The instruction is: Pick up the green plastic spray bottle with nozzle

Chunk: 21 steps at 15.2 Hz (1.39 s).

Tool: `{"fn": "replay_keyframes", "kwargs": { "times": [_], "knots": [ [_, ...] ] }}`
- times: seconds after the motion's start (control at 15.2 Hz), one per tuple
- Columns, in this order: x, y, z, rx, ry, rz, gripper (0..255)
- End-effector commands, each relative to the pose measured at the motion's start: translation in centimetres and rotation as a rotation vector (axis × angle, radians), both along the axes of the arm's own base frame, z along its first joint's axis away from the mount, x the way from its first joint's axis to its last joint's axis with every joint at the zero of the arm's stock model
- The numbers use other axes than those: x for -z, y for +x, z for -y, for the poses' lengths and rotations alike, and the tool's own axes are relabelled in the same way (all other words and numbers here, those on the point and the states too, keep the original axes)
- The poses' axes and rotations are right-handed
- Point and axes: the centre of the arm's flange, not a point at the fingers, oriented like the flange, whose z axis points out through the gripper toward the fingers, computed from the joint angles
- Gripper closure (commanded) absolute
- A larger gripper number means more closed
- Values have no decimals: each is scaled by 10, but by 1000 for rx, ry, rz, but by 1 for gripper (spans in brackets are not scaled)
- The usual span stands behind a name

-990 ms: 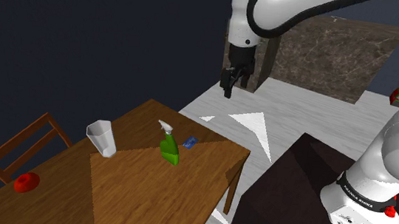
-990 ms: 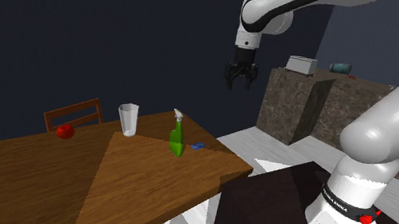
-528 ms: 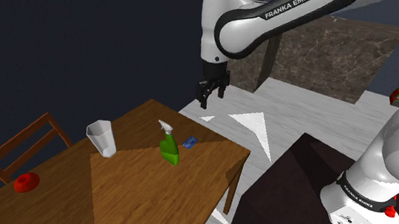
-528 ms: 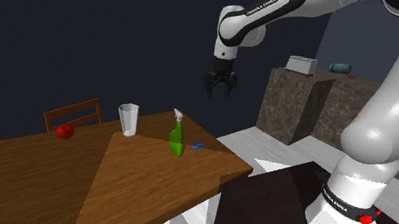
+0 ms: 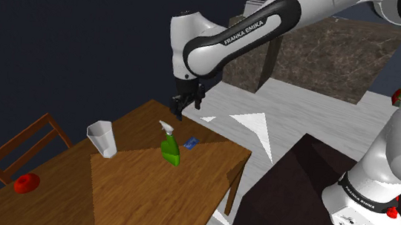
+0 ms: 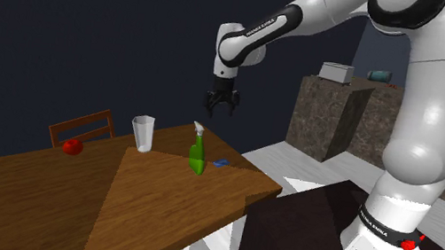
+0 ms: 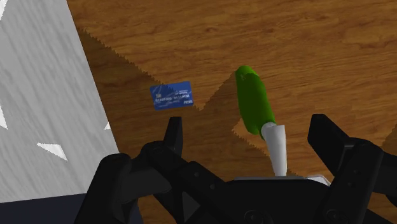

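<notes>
Overhead, the gripper (image 5: 179, 113) hangs spread above the upright green spray bottle (image 5: 171, 152), near a pale cup (image 5: 103, 137).

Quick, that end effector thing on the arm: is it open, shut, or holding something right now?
End effector: open, holding nothing, in the air above the green spray bottle.

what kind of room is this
Likely a kitchen or dining area in a house: a wooden dining table, a wooden chair beside it, and a stone-look counter with what looks like a toaster on top.
</notes>
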Motion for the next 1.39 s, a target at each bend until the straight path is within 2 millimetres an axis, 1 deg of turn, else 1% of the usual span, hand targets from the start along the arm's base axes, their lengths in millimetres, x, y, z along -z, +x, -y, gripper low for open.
{"fn": "replay_keyframes", "kwargs": {
  "times": [0.0,0.33,0.4,0.79,0.86,0.99,1.06,1.32],
  "knots": [
    [17,14,-17,-1,0,1,0],
    [54,50,-57,-6,-2,2,0],
    [55,51,-59,-6,-2,2,0],
    [87,51,-59,-6,-2,2,0],
    [95,51,-59,-6,-2,2,0],
    [95,51,-59,-6,-2,2,0],
    [95,52,-59,-6,-2,2,255],
    [95,52,-59,-6,-2,2,255]
  ]
}}
